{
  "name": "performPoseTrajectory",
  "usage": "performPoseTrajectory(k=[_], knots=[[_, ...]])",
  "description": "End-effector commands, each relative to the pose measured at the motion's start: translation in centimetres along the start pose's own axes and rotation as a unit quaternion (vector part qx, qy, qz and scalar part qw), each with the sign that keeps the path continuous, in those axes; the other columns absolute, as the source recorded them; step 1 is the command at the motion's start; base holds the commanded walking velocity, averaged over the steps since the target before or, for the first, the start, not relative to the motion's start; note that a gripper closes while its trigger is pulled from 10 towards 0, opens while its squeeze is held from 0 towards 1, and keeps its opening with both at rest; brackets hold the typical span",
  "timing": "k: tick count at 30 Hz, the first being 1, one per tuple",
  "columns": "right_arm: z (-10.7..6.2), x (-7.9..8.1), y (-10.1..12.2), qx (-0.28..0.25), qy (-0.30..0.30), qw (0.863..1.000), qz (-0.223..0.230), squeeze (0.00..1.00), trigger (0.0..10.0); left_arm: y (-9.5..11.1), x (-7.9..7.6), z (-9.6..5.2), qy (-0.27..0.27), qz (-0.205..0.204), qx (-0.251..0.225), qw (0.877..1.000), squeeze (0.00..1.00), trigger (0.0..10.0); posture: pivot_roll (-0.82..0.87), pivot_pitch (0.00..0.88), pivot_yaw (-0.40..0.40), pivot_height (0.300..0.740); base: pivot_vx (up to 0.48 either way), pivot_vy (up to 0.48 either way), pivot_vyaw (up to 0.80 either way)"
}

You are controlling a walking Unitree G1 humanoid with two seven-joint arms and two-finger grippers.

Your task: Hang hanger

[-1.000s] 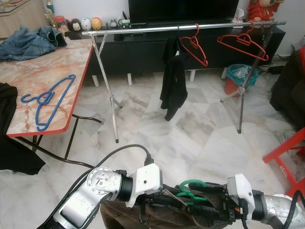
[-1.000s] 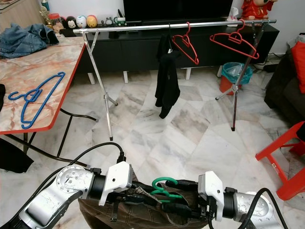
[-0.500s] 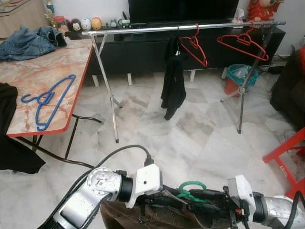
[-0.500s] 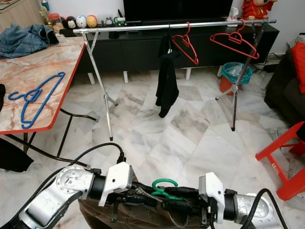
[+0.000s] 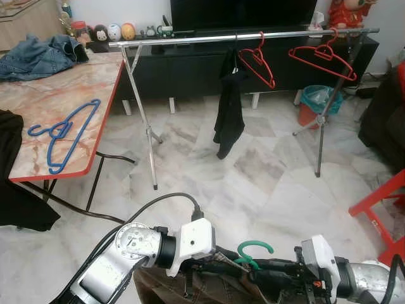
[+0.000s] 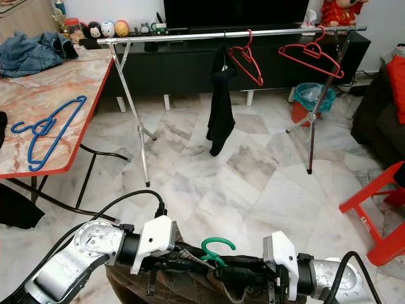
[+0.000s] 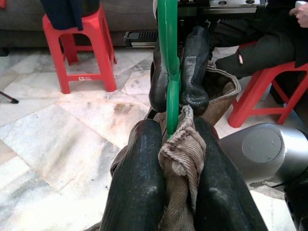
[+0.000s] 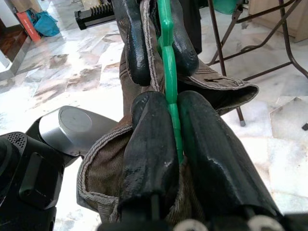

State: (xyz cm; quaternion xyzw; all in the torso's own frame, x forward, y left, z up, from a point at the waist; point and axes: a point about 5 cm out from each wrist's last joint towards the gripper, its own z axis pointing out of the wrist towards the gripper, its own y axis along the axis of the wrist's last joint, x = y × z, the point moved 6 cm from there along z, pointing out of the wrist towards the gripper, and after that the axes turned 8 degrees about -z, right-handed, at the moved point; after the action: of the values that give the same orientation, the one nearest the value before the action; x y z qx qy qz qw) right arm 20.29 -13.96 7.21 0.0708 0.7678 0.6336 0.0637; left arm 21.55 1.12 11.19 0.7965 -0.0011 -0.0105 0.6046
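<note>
Both grippers are clamped here at the bottom of the frame: the left gripper (image 7: 168, 144) pinches the brown corduroy garment (image 7: 180, 159) along with the green hanger (image 7: 167, 53), and the right gripper (image 8: 175, 144) squeezes that same green plastic with cloth folded round it. The hook (image 5: 254, 248) pokes up between the two wrists at lower centre. The hanger looks light and stiff, probably slick; the garment is soft and floppy, so holding near the neck seems wisest. The clothes rail (image 5: 240, 37) runs across the top, well apart. The hanger's shoulders are buried in fabric and the garment's lower part is cut off.
</note>
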Motion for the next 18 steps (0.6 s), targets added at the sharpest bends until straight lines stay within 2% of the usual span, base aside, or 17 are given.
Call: performPoseTrajectory(k=[1, 8, 9, 10, 11, 12, 13, 14, 15, 16, 18], knots=[[0.2, 0.1, -0.2, 0.006, 0.0, 1.0, 0.0, 0.0, 0.0, 1.9, 0.1, 0.0, 0.005, 0.032, -0.022, 0.999, 0.0, 10.0, 0.0, 0.039, 0.015, 0.74, 0.0, 0.0, 0.0], [0.2, 0.0, -0.1, 0.006, -0.002, 1.0, -0.002, 0.0, 0.0, 1.5, 0.9, -0.6, 0.023, 0.03, -0.016, 0.999, 0.0, 10.0, 0.0, 0.036, 0.016, 0.74, 0.0, 0.0, 0.0], [0.2, 0.0, -0.2, 0.007, -0.003, 1.0, -0.002, 0.0, 0.0, 1.6, 1.1, -0.7, 0.03, 0.031, -0.018, 0.999, 0.0, 9.5, 0.0, 0.035, 0.017, 0.74, 0.0, 0.0, 0.0], [0.2, 0.0, -0.3, 0.007, -0.004, 1.0, -0.002, 0.0, 0.0, 1.6, 1.2, -0.8, 0.033, 0.03, -0.02, 0.999, 0.0, 3.5, 0.0, 0.035, 0.017, 0.74, 0.0, 0.0, 0.0], [0.2, 0.0, -0.3, 0.007, -0.004, 1.0, -0.002, 0.0, 0.0, 1.6, 1.2, -0.8, 0.033, 0.03, -0.02, 0.999, 0.0, 3.5, 0.0, 0.035, 0.017, 0.74, 0.0, 0.0, 0.0], [0.3, 0.0, -0.3, 0.008, -0.004, 1.0, -0.002, 0.0, 0.0, 1.7, 1.2, -0.8, 0.032, 0.028, -0.021, 0.999, 0.0, 0.0, 0.0, 0.031, 0.019, 0.74, 0.0, 0.0, 0.0], [0.3, 0.0, -0.4, 0.008, -0.005, 1.0, -0.002, 0.0, 0.0, 1.8, 1.2, -0.9, 0.032, 0.028, -0.022, 0.999, 0.0, 0.0, 0.0, 0.031, 0.019, 0.74, 0.0, 0.0, 0.0], [0.4, 0.0, -0.4, 0.008, -0.005, 1.0, -0.003, 0.0, 0.0, 1.8, 1.2, -0.9, 0.033, 0.03, -0.023, 0.999, 0.0, 0.7, 0.01, 0.028, 0.02, 0.74, 0.0, 0.0, 0.0], [0.4, 0.0, -0.4, 0.008, -0.005, 1.0, -0.003, 0.0, 0.0, 1.8, 1.2, -0.9, 0.033, 0.03, -0.023, 0.999, 0.0, 0.7, 0.01, 0.028, 0.02, 0.74, 0.0, 0.0, 0.0], [0.4, 0.0, -0.4, 0.008, -0.005, 1.0, -0.004, 0.0, 0.0, 1.8, 1.2, -0.9, 0.034, 0.03, -0.022, 0.999, 0.0, 10.0, 0.0, 0.025, 0.02, 0.74, 0.0, 0.0, 0.0], [0.4, 0.0, -0.4, 0.008, -0.006, 1.0, -0.004, 0.0, 0.0, 1.7, 1.2, -0.9, 0.034, 0.03, -0.021, 0.999, 0.0, 10.0, 0.0, 0.023, 0.021, 0.74, 0.0, 0.0, 0.0]])
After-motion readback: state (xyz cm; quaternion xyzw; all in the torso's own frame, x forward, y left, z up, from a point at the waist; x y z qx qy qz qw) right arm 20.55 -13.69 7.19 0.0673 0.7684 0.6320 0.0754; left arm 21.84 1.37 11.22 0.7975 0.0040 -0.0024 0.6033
